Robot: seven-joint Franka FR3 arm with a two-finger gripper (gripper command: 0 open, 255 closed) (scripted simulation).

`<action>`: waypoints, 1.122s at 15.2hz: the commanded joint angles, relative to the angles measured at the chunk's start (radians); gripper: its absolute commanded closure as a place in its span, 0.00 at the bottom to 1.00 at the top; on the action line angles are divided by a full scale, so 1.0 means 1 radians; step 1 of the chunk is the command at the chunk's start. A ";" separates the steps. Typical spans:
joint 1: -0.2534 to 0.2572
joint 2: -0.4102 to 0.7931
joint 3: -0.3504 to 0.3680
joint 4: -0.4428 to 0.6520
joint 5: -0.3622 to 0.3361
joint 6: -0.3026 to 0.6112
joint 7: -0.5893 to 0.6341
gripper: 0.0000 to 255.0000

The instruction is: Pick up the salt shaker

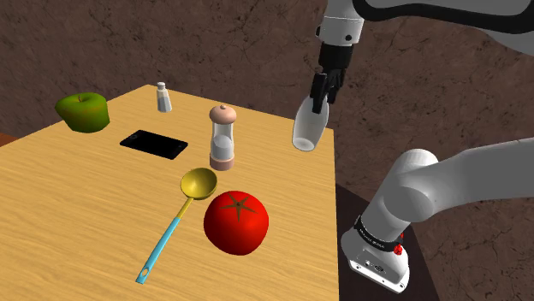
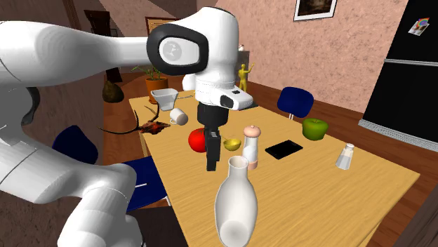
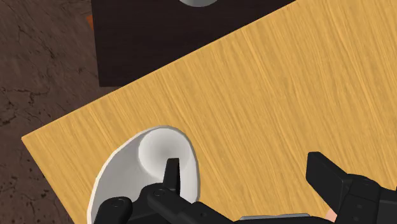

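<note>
The table (image 1: 77, 214) was honey-yellow with a fine wood grain, and on it the apple (image 1: 83, 112) was green, the phone (image 1: 153, 144) black, the tomato (image 1: 236, 222) red with a dark green stalk, the spoon (image 1: 197, 184) gold-bowled with a light blue handle, the salt shaker (image 1: 163, 98) pale grey and the vase (image 1: 306, 126) white.

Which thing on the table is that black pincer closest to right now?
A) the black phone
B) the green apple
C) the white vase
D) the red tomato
C: the pincer hangs just above the white vase, and the wrist view shows one of its fingers at the vase's mouth.
</note>
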State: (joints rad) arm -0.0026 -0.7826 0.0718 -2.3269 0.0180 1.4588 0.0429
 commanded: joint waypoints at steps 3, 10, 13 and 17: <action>0.008 0.060 0.037 0.039 0.012 0.026 0.031 0.00; 0.025 0.283 0.164 0.210 0.019 0.094 0.145 0.00; 0.029 0.386 0.217 0.300 0.002 0.110 0.199 0.00; 0.037 0.534 0.286 0.439 -0.042 0.115 0.275 0.00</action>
State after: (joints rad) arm 0.0303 -0.2849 0.3383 -1.9166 -0.0128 1.5680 0.2946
